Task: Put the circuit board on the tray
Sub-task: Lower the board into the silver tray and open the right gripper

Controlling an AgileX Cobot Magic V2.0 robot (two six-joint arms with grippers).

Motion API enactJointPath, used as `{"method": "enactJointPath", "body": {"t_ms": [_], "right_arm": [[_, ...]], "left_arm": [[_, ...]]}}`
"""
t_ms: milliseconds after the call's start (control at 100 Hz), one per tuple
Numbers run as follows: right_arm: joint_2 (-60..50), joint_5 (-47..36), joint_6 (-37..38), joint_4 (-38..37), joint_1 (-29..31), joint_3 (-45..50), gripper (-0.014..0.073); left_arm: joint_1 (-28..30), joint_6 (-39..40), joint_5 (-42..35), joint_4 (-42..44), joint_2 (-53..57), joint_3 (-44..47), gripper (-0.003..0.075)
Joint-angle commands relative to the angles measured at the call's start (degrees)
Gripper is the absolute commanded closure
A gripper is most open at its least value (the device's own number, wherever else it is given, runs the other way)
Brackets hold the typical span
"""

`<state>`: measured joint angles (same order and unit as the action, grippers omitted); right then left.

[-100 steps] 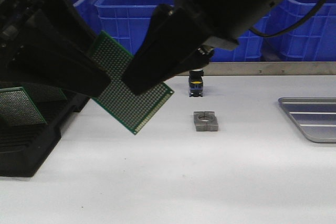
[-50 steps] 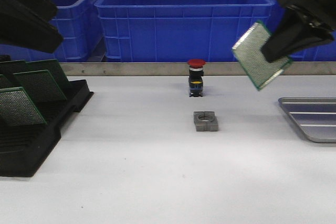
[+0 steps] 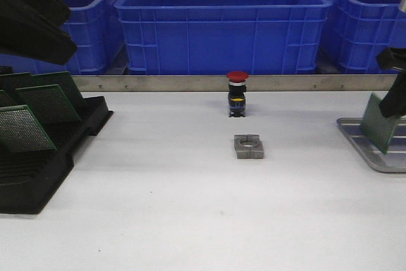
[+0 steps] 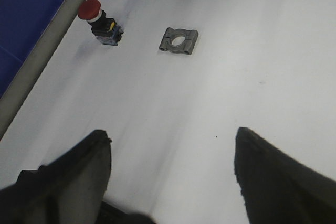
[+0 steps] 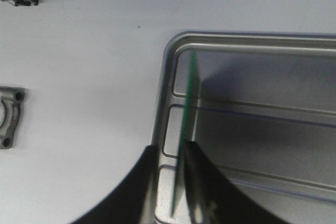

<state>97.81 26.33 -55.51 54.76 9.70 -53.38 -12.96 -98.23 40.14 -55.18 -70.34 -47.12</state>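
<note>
The circuit board (image 3: 381, 122) is green and thin, studded with fine rows of holes — it stands tilted on edge over the tray (image 3: 358, 139), seen edge-on as a narrow green line (image 5: 187, 124) from the right wrist. The tray (image 5: 252, 108) is shallow silver-grey metal — rounded corners, low rim, ridged bottom — lying flat at the table's right side
</note>
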Motion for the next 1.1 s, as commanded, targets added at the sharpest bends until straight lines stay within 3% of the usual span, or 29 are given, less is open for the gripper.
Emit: {"method": "enactJointPath", "body": {"t_ms": [0,70,120,270,600,1090], "right_arm": [[-2.25,-0.53,-0.46,1.76,0.35,-2.01,0.0214],[-2.30,-0.58,-0.46,1.76,0.35,-2.50,0.0036],[-2.43,-0.42,-0.46,1.76,0.35,-2.83,0.0000],[-4.04,0.37,-0.46,1.65,0.35,-3.02,0.0050],[-10.69,0.62,-0.46,1.17,0.35,-3.02,0.0059],[-13.17,4.46,-0.46,1.17,0.35,-3.02,0.0059]], "left_arm": [[0.25,0.31,-0.36,-2.65,1.53,-1.79,0.0248],[0.25,0.31,-0.36,-2.65,1.53,-1.79,0.0248],[0.25,0.31,-0.50,-2.65,1.53,-1.79,0.0248],[0.25,1.00,-4.60,0.59,1.74,-1.79,0.0248],[0.25,5.01,-8.53,21.37,-0.29,-1.79,0.0248],[0.25,5.01,-14.97,21.80,-11.78,-1.79,0.0248]]}}
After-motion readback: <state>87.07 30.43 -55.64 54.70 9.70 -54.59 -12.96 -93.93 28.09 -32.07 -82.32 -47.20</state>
